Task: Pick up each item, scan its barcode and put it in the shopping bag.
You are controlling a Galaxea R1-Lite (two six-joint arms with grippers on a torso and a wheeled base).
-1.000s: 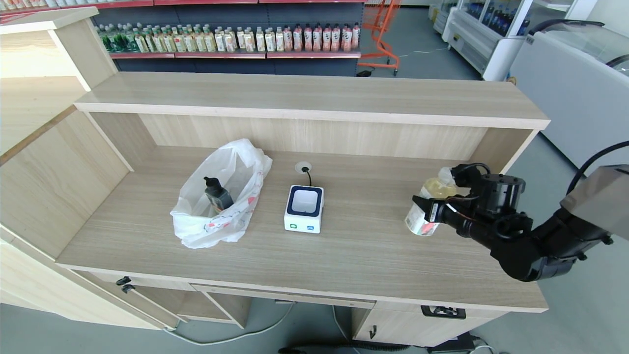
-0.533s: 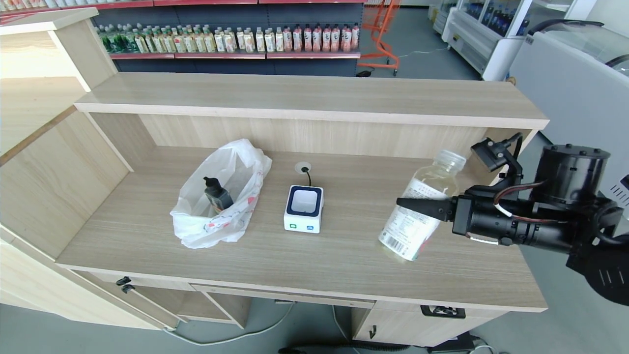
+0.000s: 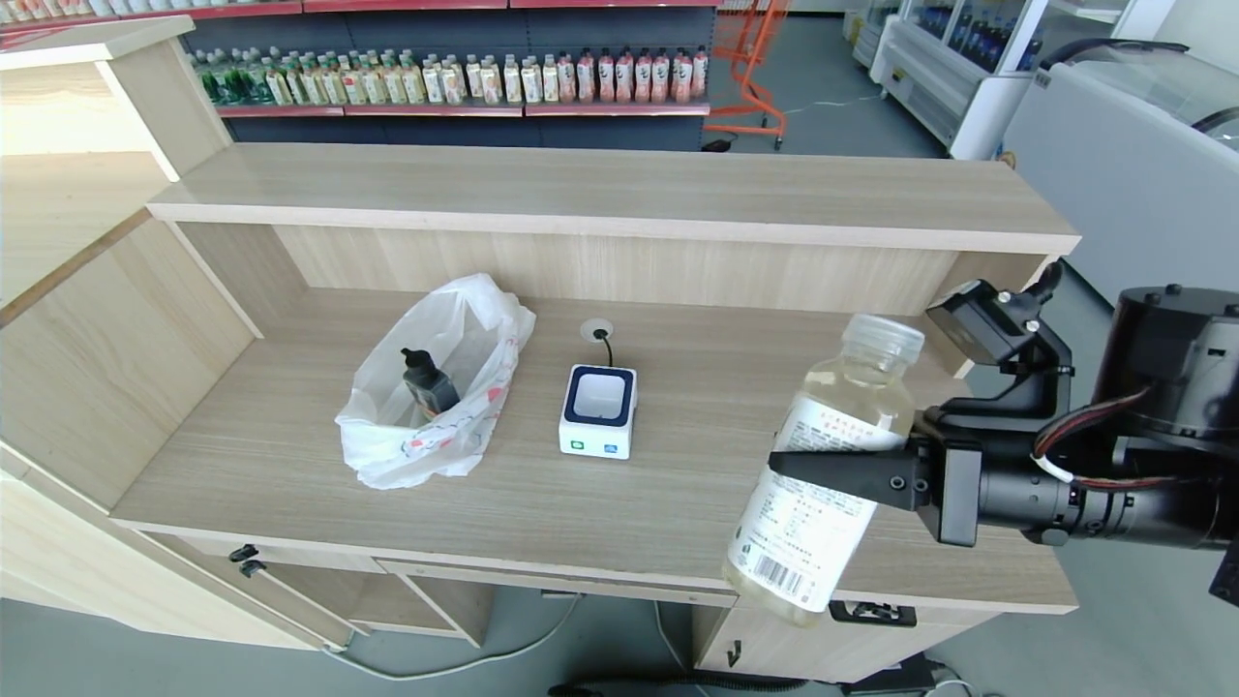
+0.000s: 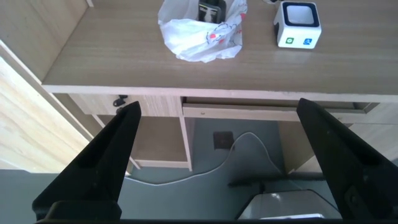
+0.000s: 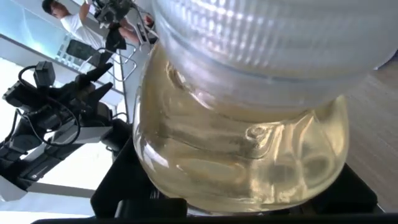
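Right hand [image 3: 818, 467] clamped on tilted clear bottle [image 3: 852, 407], white label [image 3: 803, 513] with barcode [image 3: 779, 578] at lower end, print unreadable

bottle [image 3: 852, 407]: clear glossy plastic | counter [image 3: 678, 503]: matt wood grain | bag [image 3: 465, 334]: thin crinkled plastic

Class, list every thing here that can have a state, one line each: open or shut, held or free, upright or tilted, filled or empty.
Clear bottle: held in the air, tilted, cap on.
Right gripper: shut on the clear bottle.
Left gripper: open, holding nothing.
Shopping bag: open on the counter, one item inside.
Dark bottle: in the shopping bag, leaning.
Scanner: on the counter, nothing over it.
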